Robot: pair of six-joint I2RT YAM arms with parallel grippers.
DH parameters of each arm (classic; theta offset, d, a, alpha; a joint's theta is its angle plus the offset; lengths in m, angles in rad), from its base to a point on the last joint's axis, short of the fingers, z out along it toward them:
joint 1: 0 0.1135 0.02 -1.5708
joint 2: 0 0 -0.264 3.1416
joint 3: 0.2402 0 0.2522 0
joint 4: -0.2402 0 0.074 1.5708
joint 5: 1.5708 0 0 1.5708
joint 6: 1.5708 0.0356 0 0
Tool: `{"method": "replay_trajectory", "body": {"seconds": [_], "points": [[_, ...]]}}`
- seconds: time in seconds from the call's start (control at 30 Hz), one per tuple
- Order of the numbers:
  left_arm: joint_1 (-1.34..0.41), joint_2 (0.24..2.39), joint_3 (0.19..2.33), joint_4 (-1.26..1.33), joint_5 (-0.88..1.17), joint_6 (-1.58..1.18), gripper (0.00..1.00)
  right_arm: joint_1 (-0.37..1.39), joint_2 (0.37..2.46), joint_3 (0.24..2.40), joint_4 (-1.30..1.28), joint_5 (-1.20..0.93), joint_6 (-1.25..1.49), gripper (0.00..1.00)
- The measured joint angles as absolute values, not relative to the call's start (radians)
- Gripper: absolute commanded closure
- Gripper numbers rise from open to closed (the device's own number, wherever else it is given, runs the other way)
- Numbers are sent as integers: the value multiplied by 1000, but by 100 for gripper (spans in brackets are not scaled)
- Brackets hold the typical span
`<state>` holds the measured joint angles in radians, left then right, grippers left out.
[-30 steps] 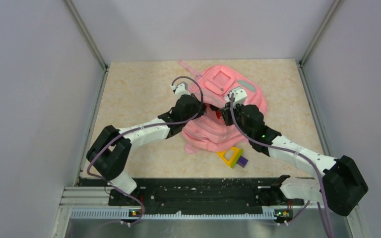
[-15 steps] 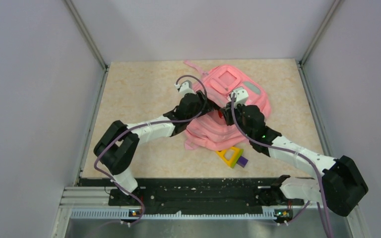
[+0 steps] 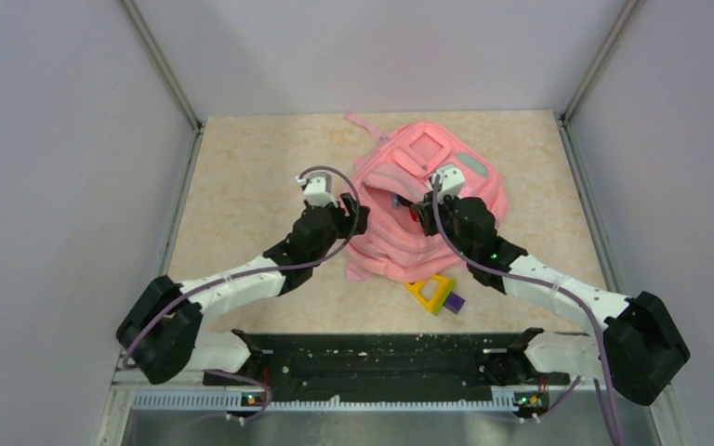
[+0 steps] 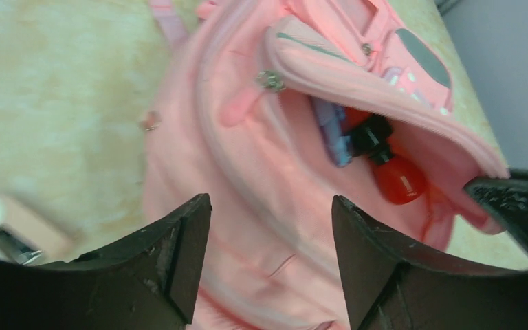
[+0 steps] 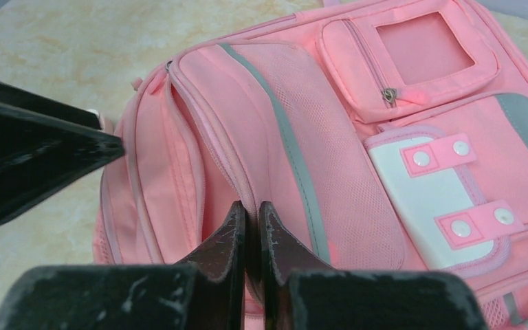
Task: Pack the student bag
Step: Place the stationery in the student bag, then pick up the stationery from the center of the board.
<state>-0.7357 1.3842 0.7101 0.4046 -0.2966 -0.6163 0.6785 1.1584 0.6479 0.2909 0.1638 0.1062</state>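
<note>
Top external: holds left gripper [image 3: 357, 214] wide apart at nine o'clock of student bag [image 3: 383, 249] on counter [image 3: 260, 177]; clamps right gripper [image 5: 251, 210] on bag's open lip, red bottle [image 4: 399, 180] inside.

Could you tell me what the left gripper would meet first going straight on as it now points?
Most likely the pink backpack, on the fabric beside its open compartment, though depth is unclear.

Left tool [image 4: 269, 203] spread; right tool [image 5: 251, 207] seemingly clamped

High rear view looking down, wrist views close in, all sharing student bag [image 3: 386, 237]
</note>
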Motion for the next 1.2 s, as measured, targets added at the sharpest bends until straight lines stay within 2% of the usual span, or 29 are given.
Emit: {"method": "replay_trajectory", "body": {"seconds": [0.17,0.27,0.37,0.47,0.67,1.0,1.07,1.13,1.2], "points": [[-691,1192,573,364,-397,-574,23,678,1158,648,292,164,106,100],[-545,1176,574,282,-379,-621,23,678,1159,648,291,163,106,100],[-398,1215,574,208,-358,-659,23,678,1159,648,292,162,107,100],[-346,1285,576,144,-350,-699,23,678,1159,648,291,160,107,100],[-337,1396,584,74,-340,-743,23,678,1159,648,291,160,107,100],[-323,1536,673,118,-258,-776,21,678,1167,648,292,155,107,100],[-323,1568,708,118,-242,-778,26,678,1167,648,292,155,107,100],[-323,1593,732,120,-225,-781,41,678,1167,648,292,155,107,100],[-323,1609,741,120,-212,-781,52,678,1167,648,292,155,107,100]]}}
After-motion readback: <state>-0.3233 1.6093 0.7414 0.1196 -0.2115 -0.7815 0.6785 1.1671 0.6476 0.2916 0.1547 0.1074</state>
